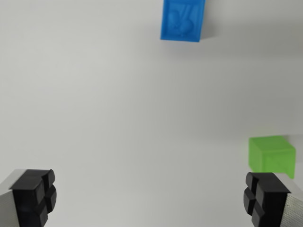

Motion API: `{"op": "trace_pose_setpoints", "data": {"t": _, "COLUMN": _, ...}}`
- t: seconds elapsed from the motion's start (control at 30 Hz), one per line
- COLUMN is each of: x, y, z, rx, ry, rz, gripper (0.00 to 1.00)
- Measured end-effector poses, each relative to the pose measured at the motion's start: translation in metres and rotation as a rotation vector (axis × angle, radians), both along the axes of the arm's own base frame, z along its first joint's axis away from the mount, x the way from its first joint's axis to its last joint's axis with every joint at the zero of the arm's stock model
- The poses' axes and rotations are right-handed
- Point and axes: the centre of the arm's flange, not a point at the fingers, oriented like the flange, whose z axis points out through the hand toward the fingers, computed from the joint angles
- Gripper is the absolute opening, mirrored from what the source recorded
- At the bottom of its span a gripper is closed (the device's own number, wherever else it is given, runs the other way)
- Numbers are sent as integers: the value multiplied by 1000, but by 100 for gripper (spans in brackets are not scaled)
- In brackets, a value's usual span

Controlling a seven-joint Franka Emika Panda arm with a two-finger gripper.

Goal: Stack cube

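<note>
So, gripper [149, 201] hanging wide open over the white table [118, 118], holding nothing, green cube [271, 156] sitting just beside its right finger [265, 198], blue cube [183, 20] lying well beyond.

Blue cube [183, 20] far, green cube [271, 156] right

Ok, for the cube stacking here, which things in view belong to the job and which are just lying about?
Part of the job:
blue cube, at the top edge
green cube, at the wrist view's right
gripper, open, holding nothing

Lying about:
nothing else shows; only the bare white table
</note>
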Motion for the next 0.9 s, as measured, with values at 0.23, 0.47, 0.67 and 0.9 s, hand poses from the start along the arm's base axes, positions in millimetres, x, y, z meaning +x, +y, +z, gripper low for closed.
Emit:
{"op": "trace_pose_setpoints", "data": {"t": 0.23, "x": -8, "y": -11, "z": -10, "rx": 0, "ry": -1, "rz": 7, "gripper": 100}}
{"op": "trace_pose_setpoints", "data": {"t": 0.47, "x": -19, "y": -25, "z": -22, "rx": 0, "ry": -1, "rz": 15, "gripper": 100}}
{"op": "trace_pose_setpoints", "data": {"t": 0.67, "x": -28, "y": -38, "z": -33, "rx": 0, "ry": -3, "rz": 22, "gripper": 100}}
{"op": "trace_pose_setpoints", "data": {"t": 0.9, "x": -41, "y": -55, "z": -48, "rx": -2, "ry": -4, "rz": 33, "gripper": 100}}
